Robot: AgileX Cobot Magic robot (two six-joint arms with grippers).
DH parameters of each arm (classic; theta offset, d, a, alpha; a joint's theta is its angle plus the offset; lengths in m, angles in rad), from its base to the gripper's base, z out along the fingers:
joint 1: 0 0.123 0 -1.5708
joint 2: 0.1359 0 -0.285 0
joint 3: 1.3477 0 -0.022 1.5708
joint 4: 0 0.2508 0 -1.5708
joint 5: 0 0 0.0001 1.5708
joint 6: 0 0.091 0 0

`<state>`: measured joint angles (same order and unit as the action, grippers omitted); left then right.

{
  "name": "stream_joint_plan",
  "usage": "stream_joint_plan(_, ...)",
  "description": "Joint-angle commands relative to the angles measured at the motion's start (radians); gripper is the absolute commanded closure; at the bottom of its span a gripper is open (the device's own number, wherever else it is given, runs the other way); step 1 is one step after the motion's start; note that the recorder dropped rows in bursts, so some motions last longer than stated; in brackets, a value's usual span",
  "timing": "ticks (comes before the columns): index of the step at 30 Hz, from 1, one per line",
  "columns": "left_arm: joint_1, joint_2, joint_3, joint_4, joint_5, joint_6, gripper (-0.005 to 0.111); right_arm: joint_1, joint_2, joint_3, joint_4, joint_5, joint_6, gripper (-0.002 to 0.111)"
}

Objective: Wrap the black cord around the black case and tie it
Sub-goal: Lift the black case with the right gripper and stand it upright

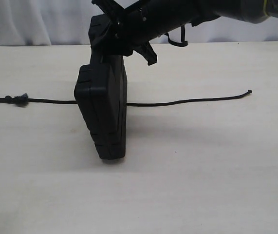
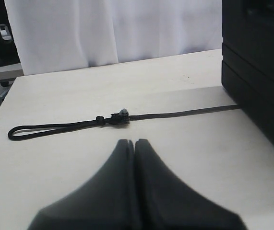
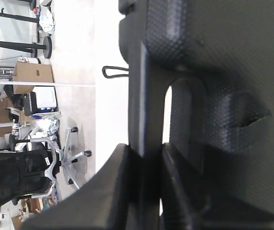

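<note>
- We see the flat rectangular matte black plastic case [image 1: 102, 109] stood on its narrow edge near the middle of the pale worktop [image 1: 202, 170]. It leans a little, and its lower edge is at or just above the surface (we cannot tell which).
- The right end effector [image 3: 147, 155] comes in at 12 o'clock of the case. Its jaws stand narrow and are clamped on the bar beside the cut-out handle slot [image 3: 168, 112]. We judge that this grip keeps the case upright so the cord can be led around its slim body.
- The long thin black braided cord [image 1: 187, 101] lies slack and nearly straight across the worktop. It passes out of sight at the case, so we cannot say whether it runs behind or under it.
- Its plain tip [image 1: 249, 91] ends at 3 o'clock of the case, well apart from it. The bulky knot [image 2: 120, 116] and closed loop [image 2: 31, 129] lie out at 9 o'clock.
- The left end effector [image 2: 134, 146] has its jaws pressed together and holds nothing. It is held still above the worktop, well away from the knot.
- No turn of cord lies on the case, so we judge that the wrapping is not yet begun. The left jaws would have to part before they could take the cord.
</note>
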<state>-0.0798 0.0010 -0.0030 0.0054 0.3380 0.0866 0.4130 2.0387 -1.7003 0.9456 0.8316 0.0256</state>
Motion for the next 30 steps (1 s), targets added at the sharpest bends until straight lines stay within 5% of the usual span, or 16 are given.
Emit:
stream_joint_plan(1,0.004,-0.001,0.003,0.001,-0.015,-0.003,0.107,-0.009,0.001,0.015,-0.102,0.001,-0.067,0.104)
stream_joint_plan(23,0.004,-0.001,0.003,0.045,-0.036,0.021,0.107,-0.009,0.001,0.015,-0.098,-0.019,-0.074,0.104)
stream_joint_plan(27,0.004,-0.001,0.003,0.164,-0.199,0.041,0.107,-0.009,0.001,0.015,-0.098,-0.019,-0.074,0.104)
stream_joint_plan(30,0.004,-0.001,0.003,0.139,-0.577,0.032,0.107,-0.009,0.001,0.015,-0.098,-0.017,-0.074,0.104)
